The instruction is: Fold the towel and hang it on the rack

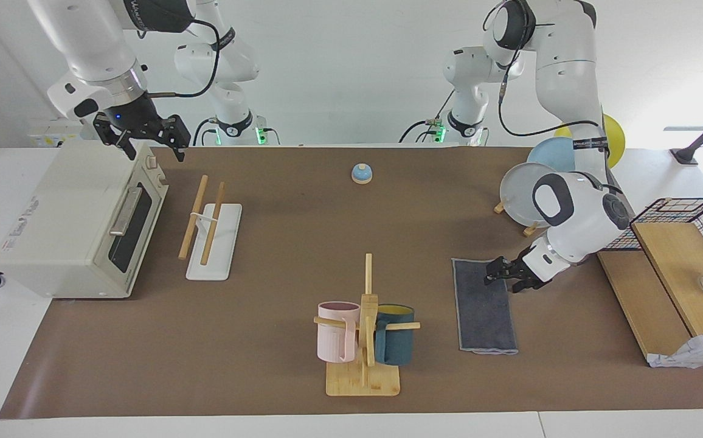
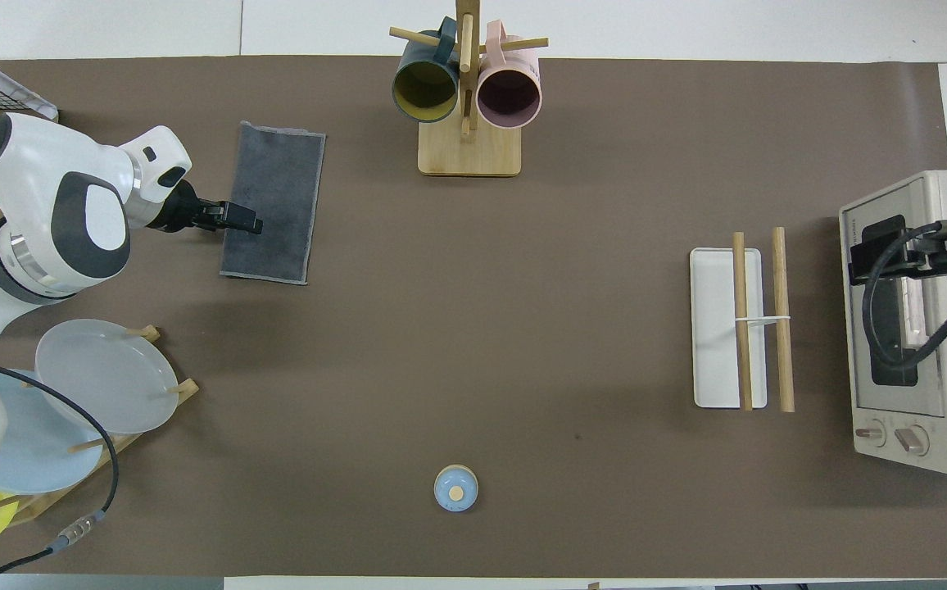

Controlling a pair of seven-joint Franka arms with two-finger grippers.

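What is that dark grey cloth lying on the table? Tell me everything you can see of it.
The towel is a small rectangle of dark grey, terry-looking cloth with a pale edge. It lies flat on the brown table cover, folded into a narrow strip, layers showing at the end farthest from the robots. It lies beside the mug tree, toward the left arm's end of the table. The left gripper is at its long edge, near the robot-side end; whether it touches the cloth I cannot tell.

towel point(image 1: 484, 304) flat on desk point(image 1: 290, 243) toward left arm's end, beside the mug tree point(image 1: 365, 340). rack point(image 1: 210, 234) toward right arm's end, beside the oven point(image 1: 78, 225). bell point(image 1: 361, 173) mid-desk, nearer the robots. plate stand point(image 2: 72, 410) nearer the robots than the towel.
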